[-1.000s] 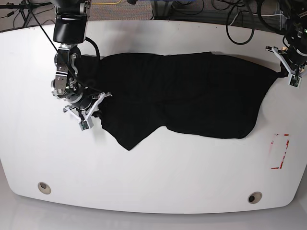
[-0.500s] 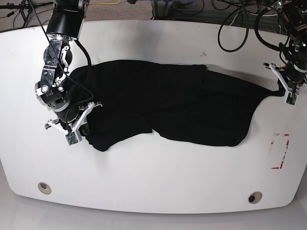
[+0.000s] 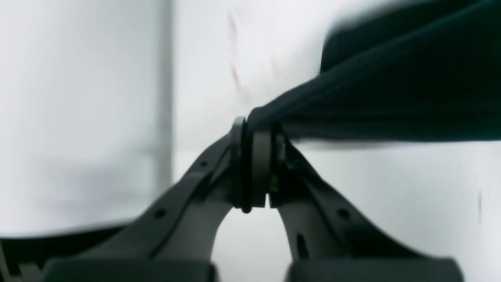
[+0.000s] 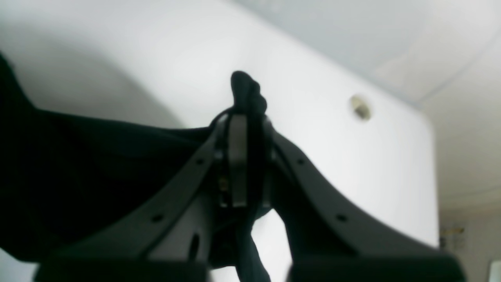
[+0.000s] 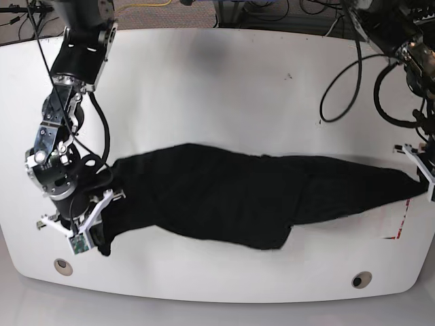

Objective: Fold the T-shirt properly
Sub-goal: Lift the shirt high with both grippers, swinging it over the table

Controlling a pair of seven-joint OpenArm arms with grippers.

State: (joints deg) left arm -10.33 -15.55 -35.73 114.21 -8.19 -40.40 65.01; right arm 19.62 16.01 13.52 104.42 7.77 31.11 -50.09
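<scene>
One garment lies on the white counter [image 5: 224,81]: the black T-shirt [image 5: 231,197], pulled out into a long, low band that runs across the counter's front half, from near its left edge almost to its right edge as the base view shows them. Its upper outline is fairly straight, while the lower outline sags into a blunt fold near the middle. The cloth tapers to a narrow point only at the right end, and no lettering or print shows on the side facing up.

At the end near the right edge, the left claw [image 5: 427,178] is closed on the tip of the shirt. Its wrist view shows the two pads [image 3: 260,164] pressed together with a thin edge of black fabric [image 3: 391,94] caught between them and stretching away taut, up and to the right, above the counter surface.

At the other end, close to the front left corner, the right claw [image 5: 92,227] is likewise clamped on the shirt. Its wrist view shows a small bunched nub of cloth [image 4: 245,92] poking out beyond the closed fingertips, with the rest of the shirt hanging off to the left in a dark mass.

Two round grommet holes sit near the front edge, one [image 5: 62,266] by the right claw and one [image 5: 361,279] toward the right. A red-outlined rectangle [image 5: 399,216] is marked on the counter just below the shirt's tip near the left claw. Black cables [image 5: 346,75] loop over the far right corner.
</scene>
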